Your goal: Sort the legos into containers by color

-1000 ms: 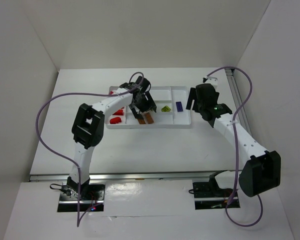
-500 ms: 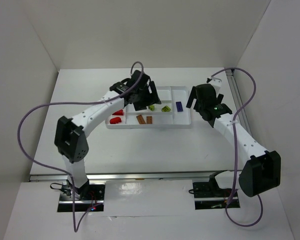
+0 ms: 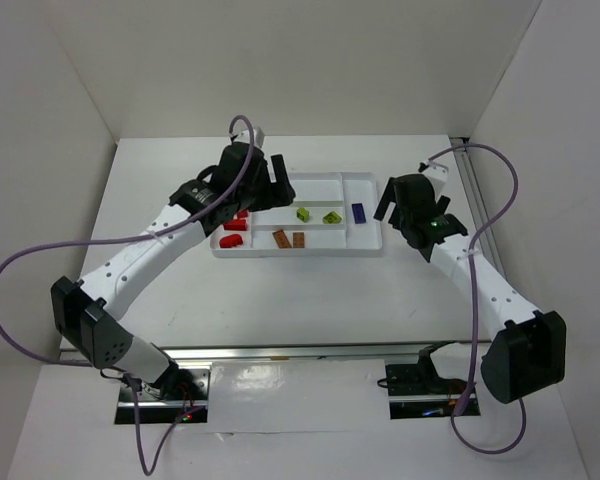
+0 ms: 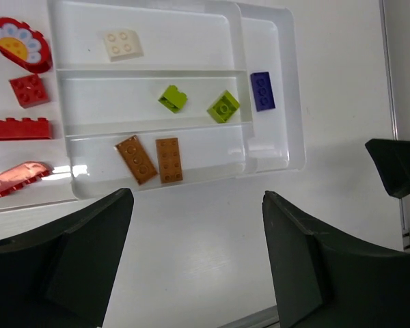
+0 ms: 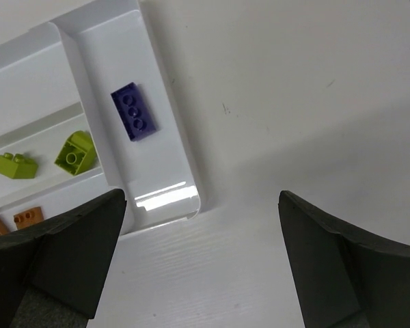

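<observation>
The white tray lies mid-table. In the left wrist view its rim encloses five slots. A cream brick lies in the far slot. Two lime bricks lie in the middle slot, and two brown-orange bricks in the near one. A blue-purple brick lies in the right end slot. Several red pieces sit in the left section. My left gripper is open and empty, raised over the tray's left part. My right gripper is open and empty beside the tray's right end.
White walls close in the table on the left, back and right. A metal rail runs along the right edge. Purple cables loop off both arms. Bare white table lies in front of the tray and to its right.
My left gripper has lifted off the brown-orange bricks and drawn back to the left, its arm stretching out. The two brown-orange bricks now lie uncovered in their slot. The right arm shifted slightly.
</observation>
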`<state>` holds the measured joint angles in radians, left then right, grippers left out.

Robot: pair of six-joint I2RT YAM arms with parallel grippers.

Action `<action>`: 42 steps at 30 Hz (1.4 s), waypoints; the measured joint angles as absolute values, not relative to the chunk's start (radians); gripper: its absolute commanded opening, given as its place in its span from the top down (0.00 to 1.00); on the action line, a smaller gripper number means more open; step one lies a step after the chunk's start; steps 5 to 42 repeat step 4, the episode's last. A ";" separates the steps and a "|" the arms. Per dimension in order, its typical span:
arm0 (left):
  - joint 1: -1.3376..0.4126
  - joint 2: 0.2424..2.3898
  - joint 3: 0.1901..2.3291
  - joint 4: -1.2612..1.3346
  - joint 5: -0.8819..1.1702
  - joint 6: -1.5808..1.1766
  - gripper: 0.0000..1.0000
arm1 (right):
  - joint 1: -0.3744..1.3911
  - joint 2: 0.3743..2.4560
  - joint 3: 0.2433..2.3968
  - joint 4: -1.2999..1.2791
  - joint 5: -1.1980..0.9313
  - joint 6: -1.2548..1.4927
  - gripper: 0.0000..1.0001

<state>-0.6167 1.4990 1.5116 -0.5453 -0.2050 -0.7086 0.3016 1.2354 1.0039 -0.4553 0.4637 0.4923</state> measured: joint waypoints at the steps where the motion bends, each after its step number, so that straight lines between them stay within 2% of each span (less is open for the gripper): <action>1: -0.616 1.495 1.511 -0.545 -0.217 -0.702 0.13 | 0.301 1.232 0.995 -0.456 0.461 0.494 0.00; 42: -0.614 1.475 1.511 -0.543 -0.243 -0.673 0.13 | 0.301 1.203 0.952 -0.454 0.450 0.496 0.00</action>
